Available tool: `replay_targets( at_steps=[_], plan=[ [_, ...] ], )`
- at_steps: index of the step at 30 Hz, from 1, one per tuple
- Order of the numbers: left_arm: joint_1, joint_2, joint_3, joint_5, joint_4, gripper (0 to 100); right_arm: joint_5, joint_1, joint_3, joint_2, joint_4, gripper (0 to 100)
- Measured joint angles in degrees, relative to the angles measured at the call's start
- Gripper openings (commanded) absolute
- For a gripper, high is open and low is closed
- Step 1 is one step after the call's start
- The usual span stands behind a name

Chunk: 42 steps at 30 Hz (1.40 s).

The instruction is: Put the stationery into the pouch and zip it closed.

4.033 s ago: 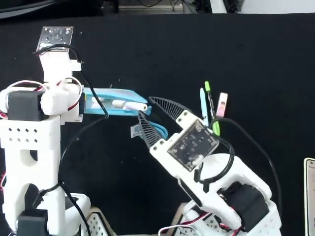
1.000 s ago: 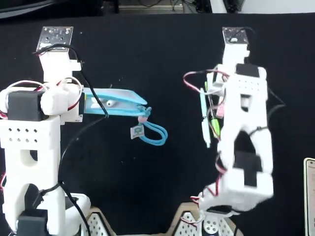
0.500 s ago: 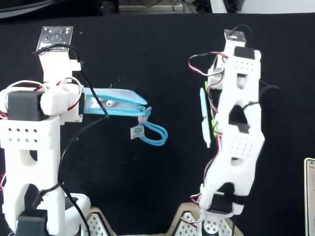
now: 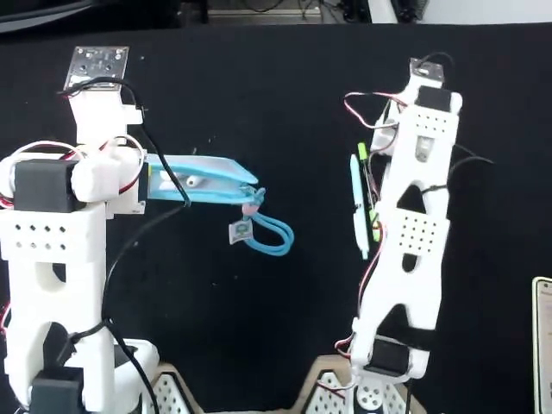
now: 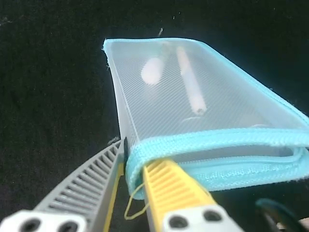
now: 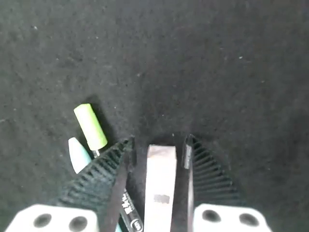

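Far left, 9 o'clock on the black table [image 4: 285, 103]: left arm [image 4: 52, 259] standing tall, left gripper [image 5: 136, 158] clamped on the pouch [image 5: 203, 111]. Grey and yellow jaws pinched together on the teal binding at the pouch's end.

Pouch [image 4: 203, 179] held in the air just 3 o'clock of that gripper, long axis along the 9-to-3 line, translucent with a teal rim. Inside, through the mesh: a white stick [image 5: 190, 82] and a white oval piece [image 5: 152, 71], side by side, apart. Mouth edge not flush, so reads as unzipped.

Off the pouch's 3 o'clock end: teal strap loop [image 4: 269, 235] dropped toward 5 o'clock, small tag [image 4: 239, 231] touching the loop at its 9 o'clock side.

Right half: right arm [image 4: 414, 233] stretched along the 6-to-12 line, lying over the loose stationery. Just at its 9 o'clock edge: light-blue pen [image 4: 355, 203] pointing 12, green highlighter [image 4: 363, 153] beside it, mostly in view beside the arm.

Right gripper [image 6: 159, 142] down at the table, jaws apart, straddling a flat pale bar [image 6: 160, 188]. Cannot tell whether either jaw touches it. Outside one jaw: highlighter cap [image 6: 90, 126], pen tip [image 6: 79, 152], and a dark pen [image 6: 128, 212] tucked against that jaw.

All loose stationery well apart from the pouch, at its 3 o'clock.
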Motion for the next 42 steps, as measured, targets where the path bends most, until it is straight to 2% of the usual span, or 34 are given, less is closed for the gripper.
replay_targets(
  at_steps=[4, 8, 20, 25, 27, 31, 36, 42],
  plan=[
    [0.00, 0.00, 0.00, 0.00, 0.00, 3, 0.00, -0.09, -5.80, 3.87, 1.41, 14.9],
    [0.00, 0.00, 0.00, 0.00, 0.00, 3, 0.00, -0.09, -7.74, 5.36, 1.49, 0.5],
    [0.00, 0.00, 0.00, 0.00, 0.00, 3, 0.00, 0.00, -7.65, 2.99, 1.93, 1.0],
    [0.00, 0.00, 0.00, 0.00, 0.00, 3, 0.00, 0.00, 3.08, -7.74, 1.93, 1.3],
    [0.00, 0.00, 0.00, 0.00, 0.00, 3, 0.09, 0.00, 9.05, -13.19, 1.93, 5.0],
    [0.00, 0.00, 0.00, 0.00, 0.00, 3, 6.86, 0.00, 19.69, -21.63, 1.93, 17.5],
    [0.00, 0.00, 0.00, 0.00, 0.00, 3, 14.59, -0.09, 24.00, -22.59, 0.00, 11.3],
    [0.00, 0.00, 0.00, 0.00, 0.00, 3, 16.79, -1.76, 24.00, -19.87, -2.11, 11.3]
  ],
)
